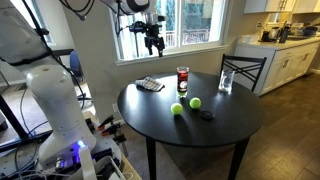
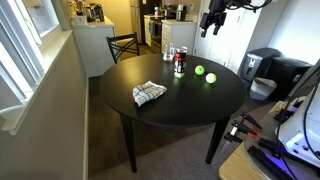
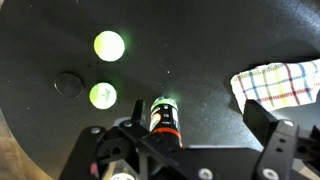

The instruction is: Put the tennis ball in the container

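Note:
Two yellow-green tennis balls (image 1: 177, 109) (image 1: 195, 102) lie on the round black table (image 1: 150, 110), near its middle. Both also show in an exterior view (image 2: 199, 70) (image 2: 211, 78) and in the wrist view (image 3: 109, 45) (image 3: 102, 95). The container (image 1: 182, 78), a clear tube with a red band, stands upright behind them. It also shows in an exterior view (image 2: 180, 62) and in the wrist view (image 3: 165, 118), where its bottom looks greenish. My gripper (image 1: 153, 40) (image 2: 211, 22) hangs high above the table, open and empty. In the wrist view the gripper (image 3: 198, 113) looks down beside the tube.
A checked cloth (image 1: 149, 85) (image 2: 149, 93) (image 3: 280, 82) lies on the table. A small black disc (image 1: 206, 114) (image 3: 68, 84) lies by the balls. A clear glass (image 1: 226, 81) stands near the table edge. A dark chair (image 1: 243, 68) (image 2: 122, 45) stands at the table.

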